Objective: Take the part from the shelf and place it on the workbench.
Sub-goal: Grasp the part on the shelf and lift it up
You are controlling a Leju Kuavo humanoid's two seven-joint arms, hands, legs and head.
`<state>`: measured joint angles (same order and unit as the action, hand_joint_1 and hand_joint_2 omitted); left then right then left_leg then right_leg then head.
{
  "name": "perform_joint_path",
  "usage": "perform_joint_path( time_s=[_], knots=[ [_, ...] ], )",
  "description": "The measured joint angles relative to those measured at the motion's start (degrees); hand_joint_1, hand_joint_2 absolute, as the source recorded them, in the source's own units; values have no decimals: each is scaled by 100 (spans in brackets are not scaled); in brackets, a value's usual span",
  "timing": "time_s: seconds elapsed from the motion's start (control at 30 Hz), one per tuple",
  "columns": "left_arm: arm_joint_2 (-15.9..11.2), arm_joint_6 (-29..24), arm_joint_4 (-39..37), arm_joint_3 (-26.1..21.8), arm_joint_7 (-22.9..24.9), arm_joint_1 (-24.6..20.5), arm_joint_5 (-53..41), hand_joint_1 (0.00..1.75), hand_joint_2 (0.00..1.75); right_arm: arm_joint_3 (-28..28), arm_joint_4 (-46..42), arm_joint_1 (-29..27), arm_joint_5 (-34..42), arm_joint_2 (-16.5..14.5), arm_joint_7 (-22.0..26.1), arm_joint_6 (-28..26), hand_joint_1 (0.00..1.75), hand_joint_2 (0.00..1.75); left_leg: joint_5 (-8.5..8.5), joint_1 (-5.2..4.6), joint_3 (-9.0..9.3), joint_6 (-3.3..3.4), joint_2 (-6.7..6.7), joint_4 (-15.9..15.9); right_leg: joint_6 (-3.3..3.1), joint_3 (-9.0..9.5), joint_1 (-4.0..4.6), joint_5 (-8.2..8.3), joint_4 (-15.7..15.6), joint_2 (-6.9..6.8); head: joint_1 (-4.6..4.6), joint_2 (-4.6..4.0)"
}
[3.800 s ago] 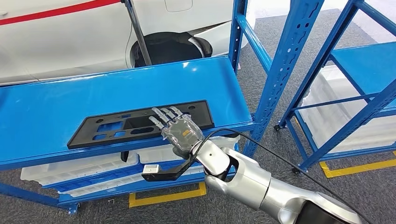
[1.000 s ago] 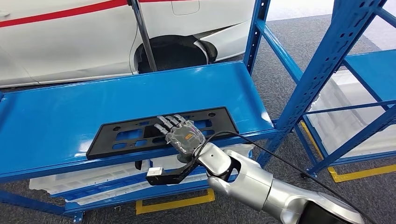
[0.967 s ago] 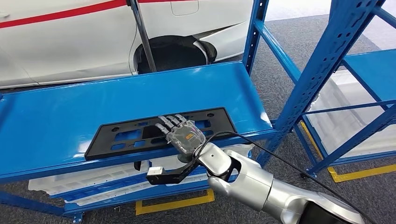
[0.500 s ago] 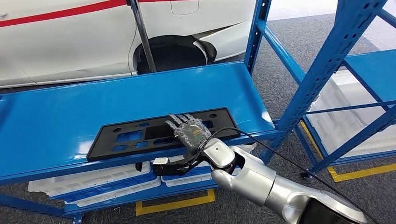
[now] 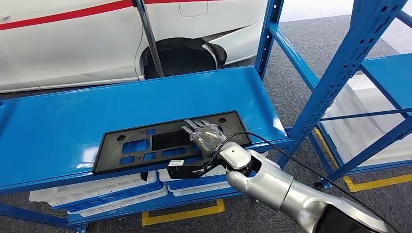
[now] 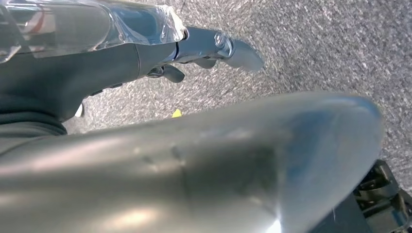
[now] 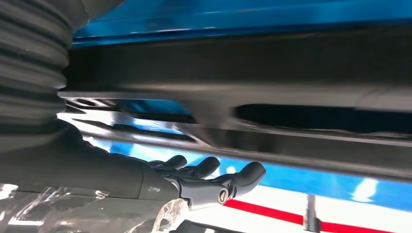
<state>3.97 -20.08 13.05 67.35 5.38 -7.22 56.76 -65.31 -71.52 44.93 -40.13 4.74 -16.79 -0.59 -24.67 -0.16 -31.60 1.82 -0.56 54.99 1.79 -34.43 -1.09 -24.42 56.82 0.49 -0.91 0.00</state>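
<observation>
The black part (image 5: 170, 141) lies flat on the blue shelf (image 5: 73, 121), near its front edge. The right hand (image 5: 206, 136) rests on top of the part, fingers extended and holding nothing. The left hand (image 6: 97, 43) hangs over grey floor; it is spread open.

At twelve o'clock, behind the rack, a white car (image 5: 73, 43) shows a red stripe (image 5: 63, 12) and a dark wheel arch (image 5: 180, 56). A dark pole (image 5: 148, 36) leans across that arch. White plastic trays (image 5: 97, 187) lie at seven o'clock on the lower level, more white trays (image 5: 362, 124) at three o'clock. Yellow floor tape (image 5: 180, 211) marks the grey carpet (image 5: 311, 29) at six o'clock and (image 5: 379, 182) at four o'clock.
</observation>
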Motion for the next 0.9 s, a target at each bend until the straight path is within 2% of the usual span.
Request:
perform_joint_path(
  time_s=[0.07,0.1,0.17,0.2,0.23,0.27,0.3,0.37,0.4,0.43,0.5,0.57,0.63,0.7,0.73,0.77,0.8,0.83,0.87,0.9],
  knots=[
    [0,7,0,1,-16,5,1,0,0,6,10,7,0,2,3,0,0,175,-116,23,-74,-46,10,172,-63,8,-10,6,-10,-2,-3,0],
    [0,16,0,1,-32,5,2,0,0,9,11,10,0,1,4,0,0,175,-257,36,-194,-80,15,434,-88,11,-21,7,-15,-5,-6,0],
    [1,39,0,0,-60,10,4,0,0,12,13,8,0,1,7,0,0,175,-612,57,-580,-143,22,1240,-119,13,-21,-1,-14,-12,-12,0],
    [1,53,0,0,-68,18,6,0,0,11,15,6,0,1,7,0,0,175,-731,65,-768,-159,23,1607,-124,13,-20,-6,-13,-13,-12,0],
    [1,67,0,0,-72,29,7,0,0,11,16,5,0,2,7,0,0,175,-748,69,-873,-163,23,1785,-127,16,-19,-10,-13,-12,-13,0],
    [1,79,0,0,-74,38,8,0,0,11,17,5,1,2,7,0,0,175,-659,70,-868,-157,23,1727,-128,21,-18,-13,-13,-8,-13,0],
    [1,89,0,1,-75,43,8,0,0,11,17,6,1,2,7,0,0,175,-475,69,-743,-138,23,1424,-125,31,-17,-16,-13,-2,-14,0],
    [-1,95,0,0,-83,38,8,0,0,12,17,10,2,0,7,0,0,175,-86,46,-332,-67,23,526,-113,51,-8,-23,-16,10,-13,0],
    [-3,96,0,0,-87,34,7,0,0,13,17,10,2,2,7,0,0,175,23,25,-182,-34,25,200,-96,57,-3,-27,-19,15,-11,0],
    [-4,96,0,-1,-91,32,7,0,0,13,17,9,2,5,6,0,0,175,60,3,-105,-9,27,29,-74,59,-2,-30,-24,18,-11,-1],
    [-6,97,0,-1,-92,39,7,0,0,12,17,4,2,19,4,0,0,175,64,-26,-82,20,31,-33,-6,72,-10,-20,-55,25,-9,-1],
    [-4,98,0,-1,-93,48,5,0,0,14,20,-6,2,37,2,1,0,175,117,6,-21,61,41,-113,50,54,-10,-81,15,22,-4,0],
    [-2,100,0,-1,-95,46,5,0,0,15,26,-17,2,56,1,2,0,175,167,43,30,101,60,-180,69,-165,3,-387,522,13,8,0],
    [-1,109,0,-1,-98,46,7,0,0,15,32,-29,2,71,0,2,0,175,174,44,32,119,72,-185,83,-539,8,-747,1322,11,16,0],
    [0,115,0,-1,-100,49,7,0,0,15,34,-37,2,78,0,2,0,175,173,48,34,117,73,-183,97,-661,0,-806,1568,8,16,0],
    [1,120,0,-1,-101,51,7,0,0,15,36,-42,2,82,0,2,0,175,170,55,36,112,69,-178,114,-685,-11,-757,1606,4,17,0],
    [1,126,0,-1,-102,52,7,0,0,15,37,-44,1,85,-3,2,0,175,161,68,39,99,62,-166,133,-580,-29,-598,1384,-4,17,0],
    [1,131,0,-1,-104,52,8,0,0,15,37,-42,-7,86,-10,1,0,175,143,81,38,72,51,-137,161,-385,-54,-388,986,-12,17,0],
    [-1,135,-1,-1,-107,50,10,0,0,14,37,-35,-26,86,-21,-3,0,175,112,81,21,30,38,-87,188,-181,-74,-230,580,-12,20,0],
    [-2,140,-1,-1,-111,47,14,0,0,12,33,-29,-56,80,-37,-9,0,175,80,75,0,-11,26,-32,187,-28,-91,-118,262,-2,20,0]
  ],
)
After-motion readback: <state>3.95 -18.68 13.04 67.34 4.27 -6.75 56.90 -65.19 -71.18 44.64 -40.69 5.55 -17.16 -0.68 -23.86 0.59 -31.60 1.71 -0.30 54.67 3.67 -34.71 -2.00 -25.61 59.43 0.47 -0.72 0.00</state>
